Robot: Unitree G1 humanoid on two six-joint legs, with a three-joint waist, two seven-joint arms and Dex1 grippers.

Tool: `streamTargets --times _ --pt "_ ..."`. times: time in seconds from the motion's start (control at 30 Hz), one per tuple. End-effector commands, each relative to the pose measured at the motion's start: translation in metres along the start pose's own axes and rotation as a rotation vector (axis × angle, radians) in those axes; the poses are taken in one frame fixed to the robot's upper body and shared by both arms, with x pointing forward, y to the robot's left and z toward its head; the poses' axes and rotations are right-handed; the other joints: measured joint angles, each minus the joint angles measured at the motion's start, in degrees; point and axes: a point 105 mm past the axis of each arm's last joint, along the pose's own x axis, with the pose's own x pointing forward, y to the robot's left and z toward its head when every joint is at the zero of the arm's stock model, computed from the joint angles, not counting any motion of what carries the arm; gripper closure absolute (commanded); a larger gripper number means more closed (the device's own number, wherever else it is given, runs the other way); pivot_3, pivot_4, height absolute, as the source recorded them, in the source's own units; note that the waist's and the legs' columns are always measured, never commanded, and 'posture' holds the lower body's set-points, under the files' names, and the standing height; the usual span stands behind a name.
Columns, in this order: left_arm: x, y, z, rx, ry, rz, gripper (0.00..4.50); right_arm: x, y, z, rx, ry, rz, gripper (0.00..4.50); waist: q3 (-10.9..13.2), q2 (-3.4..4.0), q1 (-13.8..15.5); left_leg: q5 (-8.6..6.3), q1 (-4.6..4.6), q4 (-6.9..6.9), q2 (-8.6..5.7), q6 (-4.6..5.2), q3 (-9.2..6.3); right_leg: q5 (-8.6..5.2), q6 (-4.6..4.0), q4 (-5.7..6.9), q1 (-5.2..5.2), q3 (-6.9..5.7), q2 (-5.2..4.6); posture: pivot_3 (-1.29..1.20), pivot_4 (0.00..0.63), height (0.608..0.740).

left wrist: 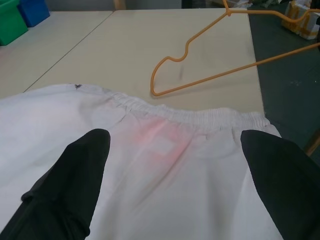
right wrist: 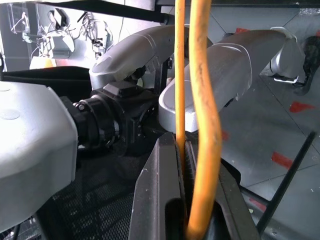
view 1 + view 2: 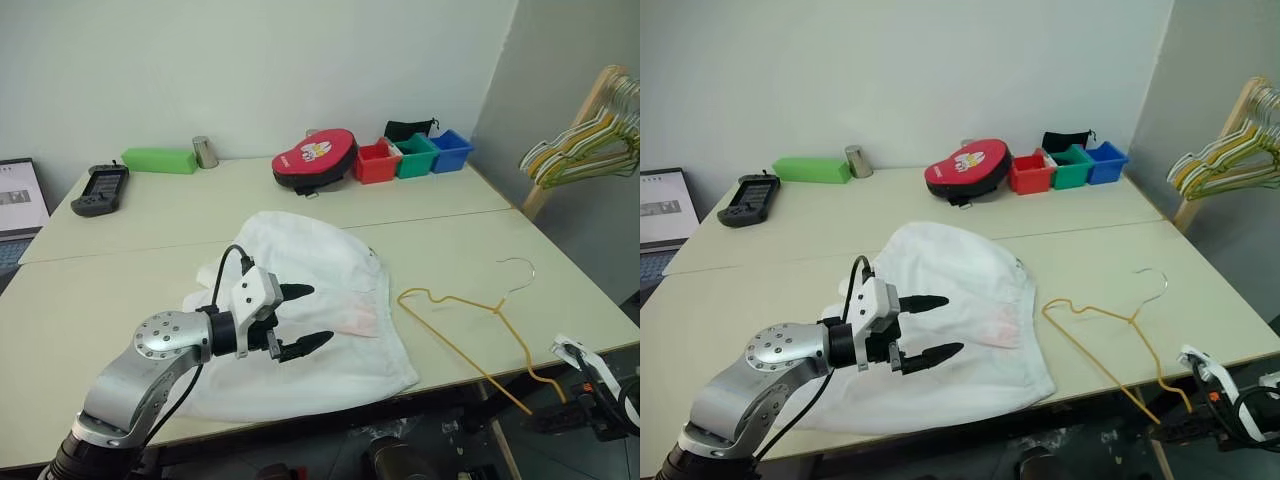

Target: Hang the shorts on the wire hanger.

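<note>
The white shorts (image 3: 320, 250) lie spread on the near table, with the gathered waistband and a faint pink mark (image 1: 160, 137) on the side nearest the hanger. My left gripper (image 3: 318, 314) hovers well above them, open, with nothing between its black fingers (image 1: 75, 175). The yellow-orange wire hanger (image 3: 465, 300) is held up off the table to the right of the shorts. Its hook points toward the far side and one corner reaches past the table's front edge. In the right wrist view my right gripper (image 2: 182, 145) is shut on the hanger's wire (image 2: 202, 100).
A bunch of hangers (image 3: 585, 140) hangs on a wooden rack at the far right. Along the back table stand red, green and blue bins (image 3: 415, 155), a red pouch (image 3: 315, 158), a metal can (image 3: 205, 152), a green box (image 3: 160, 160) and a black controller (image 3: 100, 190).
</note>
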Motion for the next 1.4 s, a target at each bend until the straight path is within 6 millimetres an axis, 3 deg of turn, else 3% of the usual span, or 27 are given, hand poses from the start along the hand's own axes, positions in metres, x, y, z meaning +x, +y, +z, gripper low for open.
streamTargets --times 0.03,0.3,0.5,0.63,0.9,1.13,1.4 --pt "-0.004 0.002 0.010 0.046 -0.019 0.010 0.03 0.008 0.009 -0.001 -0.023 0.015 0.045 4.50 0.01 -0.03 0.26 -0.03 -0.03 0.00 -0.01 -0.02 0.01 0.00 0.01 0.00 0.00 -0.01 0.00 -0.06 0.071 0.740" --pt "-0.007 0.003 0.009 0.050 -0.009 0.010 0.03 0.009 0.040 0.004 -0.050 0.011 0.178 4.50 0.02 -0.03 1.76 -0.23 0.00 -0.56 0.03 -0.05 0.03 -0.02 0.02 -0.14 -0.07 -0.11 0.07 -0.06 0.070 0.740" --pt "-0.007 0.001 0.008 0.050 -0.006 0.009 0.03 0.008 0.029 0.001 -0.031 0.007 0.124 4.50 0.02 -0.05 1.95 -0.24 -0.04 -0.68 0.04 -0.05 0.01 -0.07 0.03 -0.30 -0.07 -0.15 0.06 -0.06 0.066 0.740" --pt "-0.007 0.003 0.007 0.058 -0.002 0.014 0.03 0.000 0.006 -0.019 0.029 0.034 0.042 4.50 0.02 -0.05 2.27 -0.25 -0.05 -0.68 0.03 -0.06 0.04 -0.07 0.03 -0.37 -0.07 -0.13 0.04 -0.06 0.064 0.740" --pt "-0.009 -0.002 0.004 0.057 0.005 0.016 0.03 0.001 0.012 -0.036 0.034 0.097 0.095 4.50 0.01 -0.03 2.87 -0.25 0.02 -0.68 0.05 -0.07 0.06 -0.08 0.01 -0.34 -0.07 -0.12 0.05 -0.04 0.062 0.740" --pt "-0.009 -0.001 0.006 0.062 0.005 0.018 0.03 0.016 0.043 -0.028 -0.023 0.108 0.234 4.50 0.02 -0.03 3.26 -0.25 0.01 -0.68 0.06 -0.07 0.05 -0.08 0.01 -0.35 -0.09 -0.13 0.05 -0.04 0.057 0.740" --pt "-0.009 0.001 0.003 0.066 0.012 0.019 0.03 0.013 0.043 -0.008 0.009 -0.006 0.242 4.50 0.03 -0.06 3.46 -0.26 -0.03 -0.69 0.04 -0.09 0.07 -0.08 0.01 -0.43 -0.08 -0.11 0.04 -0.05 0.055 0.740"
